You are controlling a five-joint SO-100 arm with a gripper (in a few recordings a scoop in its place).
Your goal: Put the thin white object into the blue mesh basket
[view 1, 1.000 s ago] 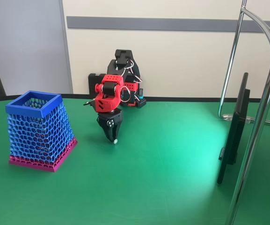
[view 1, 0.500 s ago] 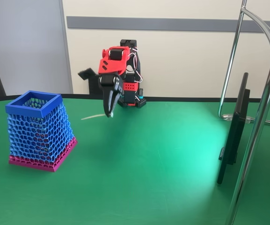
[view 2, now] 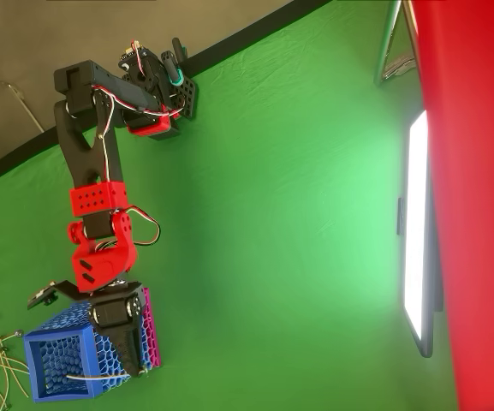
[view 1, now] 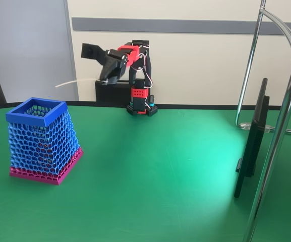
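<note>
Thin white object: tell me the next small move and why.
Probably swing the gripper left over the basket, then open. It holds the thin white object raised, and in the overhead view the strand is not yet fully over the blue mesh basket; its free end points toward the opening.

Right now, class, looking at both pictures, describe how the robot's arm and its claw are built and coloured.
The arm mixes black links with bright red printed joint housings, one red block dotted with small holes. Thin red, white and black wires loop loosely along it. Its base is black with a red block. The claw is black, with two tapering fingers.
</note>
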